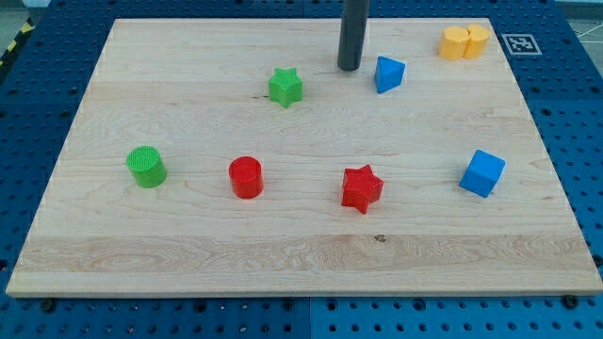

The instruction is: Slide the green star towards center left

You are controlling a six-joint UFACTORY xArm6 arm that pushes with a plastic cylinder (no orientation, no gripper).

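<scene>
Camera view: green star sits upper centre of the wooden board, untouched; my tip, a bare rod holding nothing, stands near its right, apart, beside the blue block; push toward centre left not yet begun.

We see our tip resting on the bench near the view's top, between the green star and the blue triangle block, closer to the blue one. Below lie a green cylinder, red cylinder, red star and blue cube; two yellow blocks sit top right.
</scene>
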